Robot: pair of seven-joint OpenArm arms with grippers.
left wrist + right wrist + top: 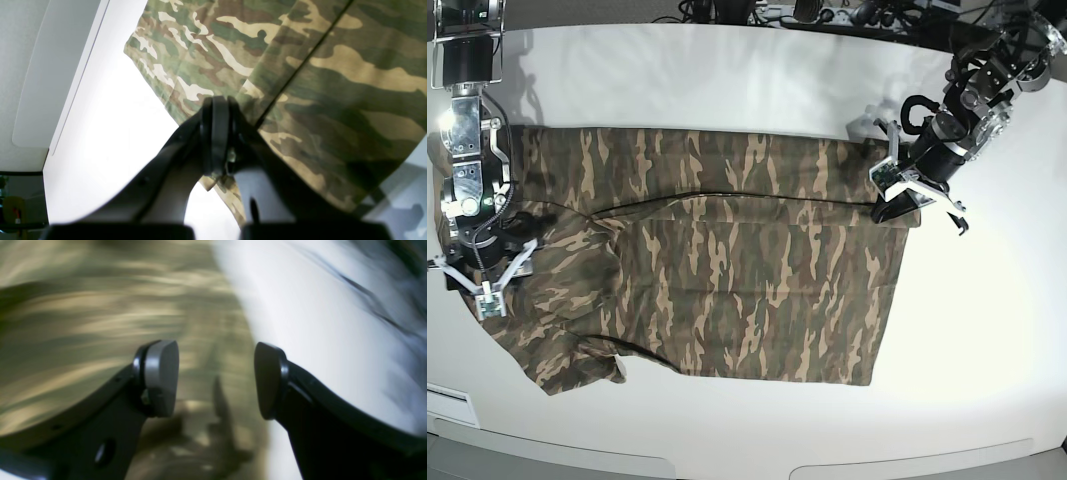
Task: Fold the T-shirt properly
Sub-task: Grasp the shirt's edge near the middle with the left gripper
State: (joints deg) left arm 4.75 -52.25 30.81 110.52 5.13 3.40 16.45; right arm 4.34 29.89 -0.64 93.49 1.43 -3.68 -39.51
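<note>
The camouflage T-shirt (727, 270) lies spread across the white table (727, 80), with a fold line running across its upper part. My left gripper (895, 205) is at the shirt's right edge. In the left wrist view it (217, 133) is shut on a pinch of the T-shirt (333, 83), and a bit of fabric shows between the pads. My right gripper (489, 285) is at the shirt's left edge near a sleeve. In the blurred right wrist view it (215, 380) is open and empty above the edge of the T-shirt (83, 306).
Cables and equipment (827, 15) line the table's far edge. The table's front edge (727, 455) runs below the shirt. Bare white table (987, 330) lies to the right of the shirt.
</note>
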